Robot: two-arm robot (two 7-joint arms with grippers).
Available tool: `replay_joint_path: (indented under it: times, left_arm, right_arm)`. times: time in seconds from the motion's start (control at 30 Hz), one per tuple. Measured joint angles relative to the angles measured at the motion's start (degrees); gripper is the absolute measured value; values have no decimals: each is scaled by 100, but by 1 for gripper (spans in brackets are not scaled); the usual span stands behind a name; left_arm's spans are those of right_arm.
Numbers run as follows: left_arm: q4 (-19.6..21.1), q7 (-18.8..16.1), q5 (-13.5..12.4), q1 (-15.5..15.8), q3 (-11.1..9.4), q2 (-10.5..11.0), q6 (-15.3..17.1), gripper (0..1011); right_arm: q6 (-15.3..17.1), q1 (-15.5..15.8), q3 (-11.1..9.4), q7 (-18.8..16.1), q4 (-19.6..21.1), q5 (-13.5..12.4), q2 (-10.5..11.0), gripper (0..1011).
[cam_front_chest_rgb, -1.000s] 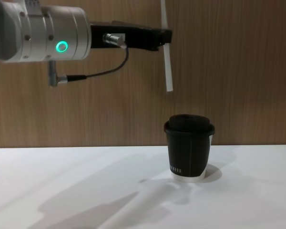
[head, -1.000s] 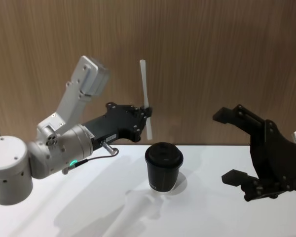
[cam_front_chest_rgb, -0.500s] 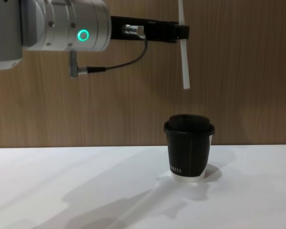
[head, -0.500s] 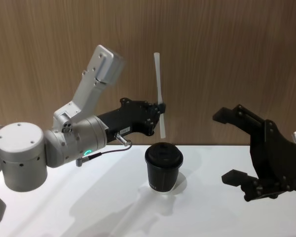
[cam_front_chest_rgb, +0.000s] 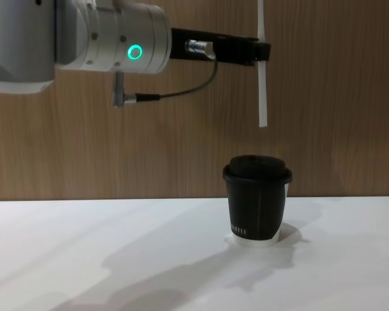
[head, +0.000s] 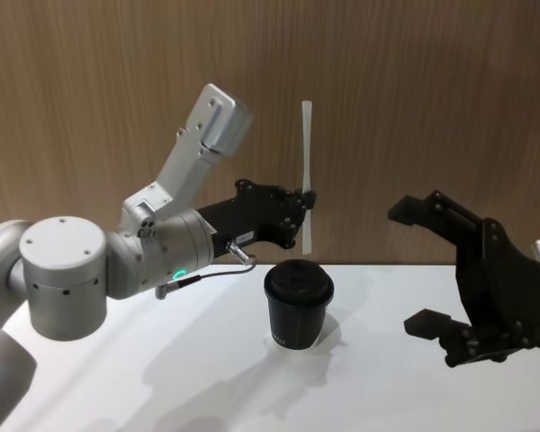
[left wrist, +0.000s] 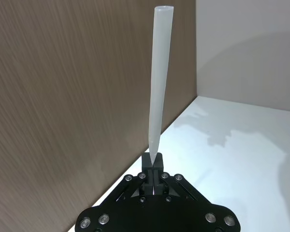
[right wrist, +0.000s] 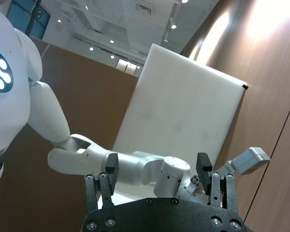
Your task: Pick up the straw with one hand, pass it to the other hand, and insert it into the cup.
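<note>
Left pincer (head: 304, 200) pinches straw (head: 307, 175) upright, clear above cup (head: 298, 304).

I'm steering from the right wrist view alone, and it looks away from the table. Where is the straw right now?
Observer: The left gripper holds the straw near upright, above the cup.
Operator: Is the tip in the lid yet?
Observer: No. In the chest view the straw's lower end hangs clear above the lid, with wall showing between them.
Operator: And my own gripper?
Observer: The right gripper is open, off to the right of the cup, above the table.
</note>
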State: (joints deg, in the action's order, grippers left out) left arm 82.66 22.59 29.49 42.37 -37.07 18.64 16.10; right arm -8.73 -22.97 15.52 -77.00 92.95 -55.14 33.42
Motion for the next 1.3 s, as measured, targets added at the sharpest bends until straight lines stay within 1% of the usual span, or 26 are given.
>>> replay_joint_path:
  times: [0.33, 0.6, 1.3]
  left_arm:
    - [-278, -4, -196, 118, -97, -158, -55, 8]
    - [-438, 3, -303, 181, -138, -237, -81, 11]
    - [-641, 41, -537, 254, -188, -310, -28, 11]
  right_arm:
    - [0, 0, 0, 0, 0, 0, 0, 1001]
    - [0, 0, 0, 0, 0, 0, 0, 1001]
    - [0, 0, 0, 0, 0, 0, 0, 1001]
